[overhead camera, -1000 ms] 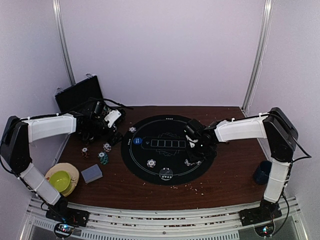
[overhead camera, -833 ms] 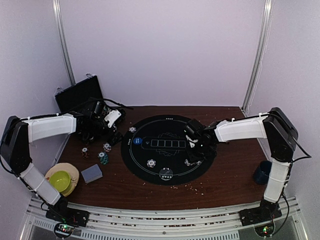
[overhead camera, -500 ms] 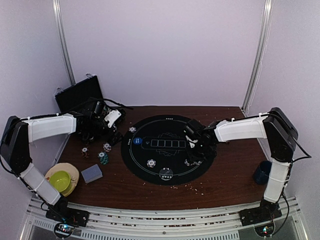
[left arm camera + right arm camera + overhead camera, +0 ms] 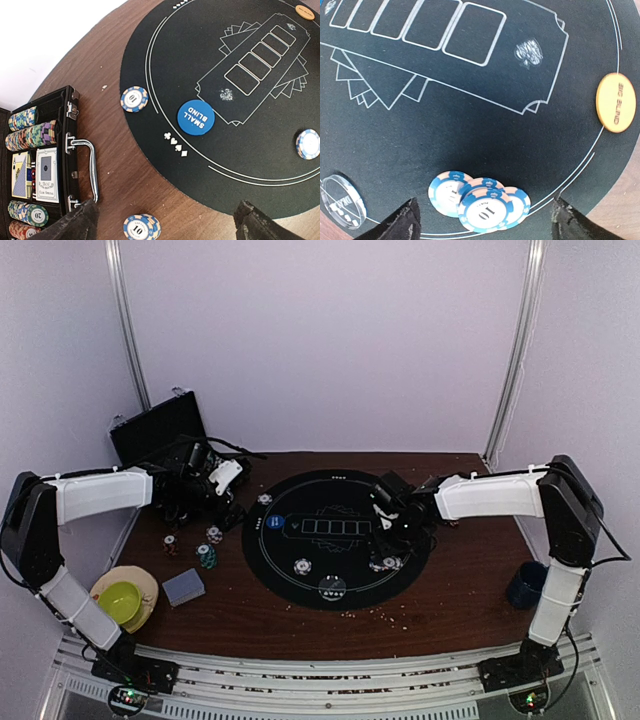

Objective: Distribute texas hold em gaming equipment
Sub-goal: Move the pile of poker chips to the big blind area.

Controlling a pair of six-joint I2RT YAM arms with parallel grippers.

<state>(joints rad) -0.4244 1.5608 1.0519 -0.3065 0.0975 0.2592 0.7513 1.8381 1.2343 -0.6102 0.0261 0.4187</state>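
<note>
Blue-and-white poker chips (image 4: 481, 204) lie overlapped at lower centre of the right wrist view, between the right gripper's (image 4: 485, 222) spread, empty jaws; the left gripper (image 4: 167, 225) also stands wide, holding nothing.

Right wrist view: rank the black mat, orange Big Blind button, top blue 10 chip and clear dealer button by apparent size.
1. black mat
2. top blue 10 chip and orange Big Blind button: look alike, so not ranked; the chip lies nearer the camera.
3. clear dealer button: slightly smaller, though it sits at the frame edge.
</note>
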